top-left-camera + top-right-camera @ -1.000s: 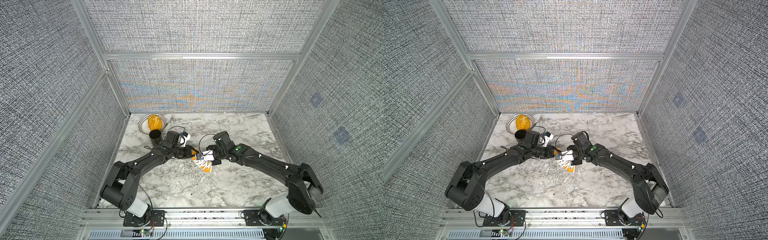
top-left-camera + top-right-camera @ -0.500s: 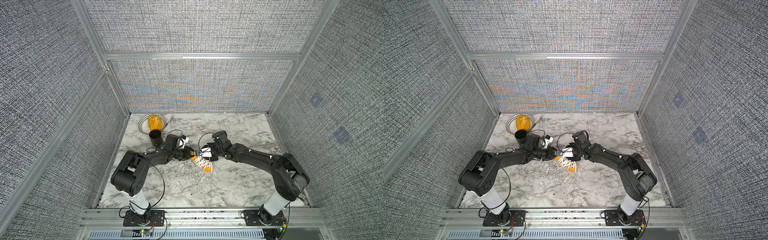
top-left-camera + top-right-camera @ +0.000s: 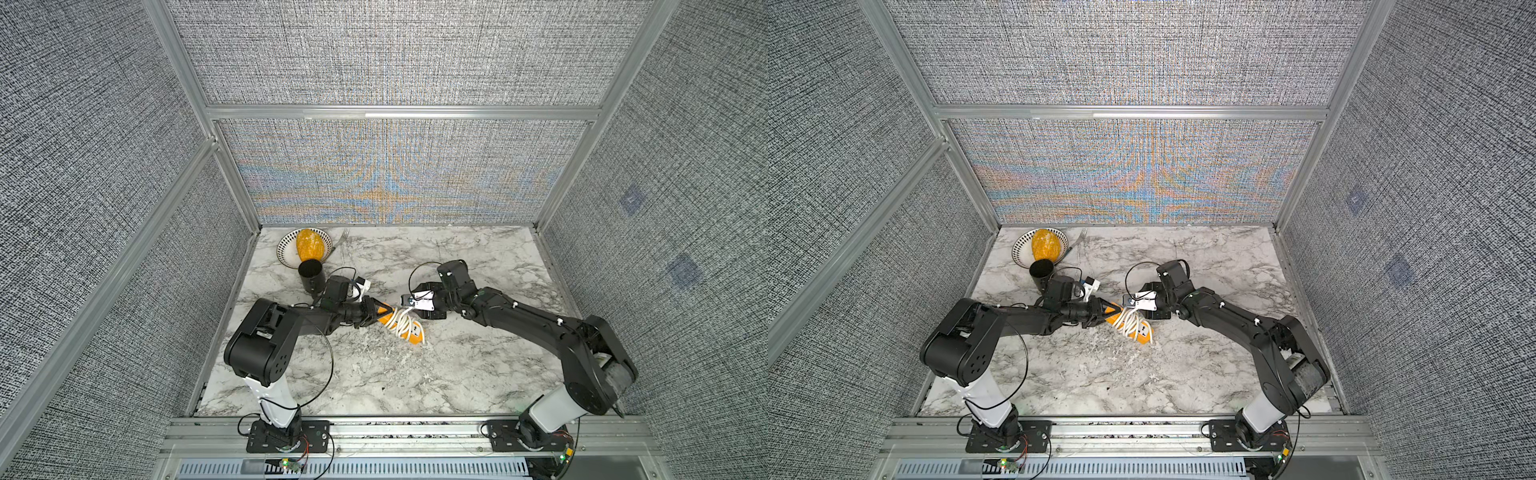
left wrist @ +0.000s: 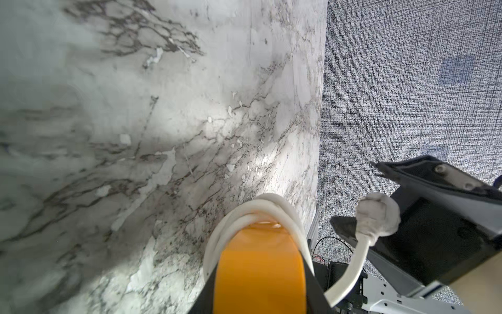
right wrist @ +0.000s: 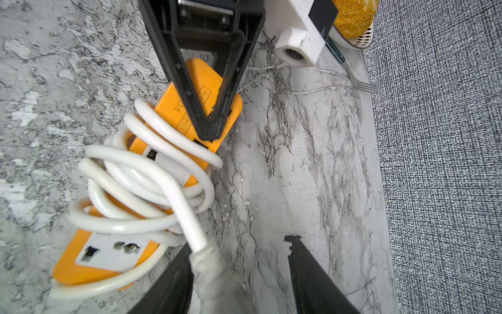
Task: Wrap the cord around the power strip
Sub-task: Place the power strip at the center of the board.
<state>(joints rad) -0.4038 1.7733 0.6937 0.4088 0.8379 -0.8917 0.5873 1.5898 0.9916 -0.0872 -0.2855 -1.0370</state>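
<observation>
The orange power strip [image 3: 412, 337] [image 3: 1144, 332] lies slanted at mid-table. My left gripper [image 3: 380, 312] [image 3: 1111, 311] is shut on its left end, and its black fingers [image 5: 209, 119] clamp the orange body [image 5: 201, 78] [image 4: 260, 271]. The white cord [image 3: 400, 326] [image 3: 1128, 322] [image 5: 152, 174] [image 4: 255, 214] is looped several times round the strip. Its taped plug end [image 5: 209, 267] [image 4: 377, 217] leans against one finger of my right gripper [image 3: 408, 305] [image 3: 1128, 305] [image 5: 240, 242]. That gripper is open, and its other finger [image 5: 307, 271] stands well apart.
At the back left, a patterned bowl [image 3: 284, 249] holds a speckled orange-yellow fruit [image 3: 308, 245]. A black cup [image 3: 311, 274] stands in front of it and a fork [image 3: 340, 240] lies beside it. Fabric walls close three sides.
My right gripper's jaws have opened from shut, so the cord's plug end now only leans on one finger. The left gripper still holds the strip in about the same place.
</observation>
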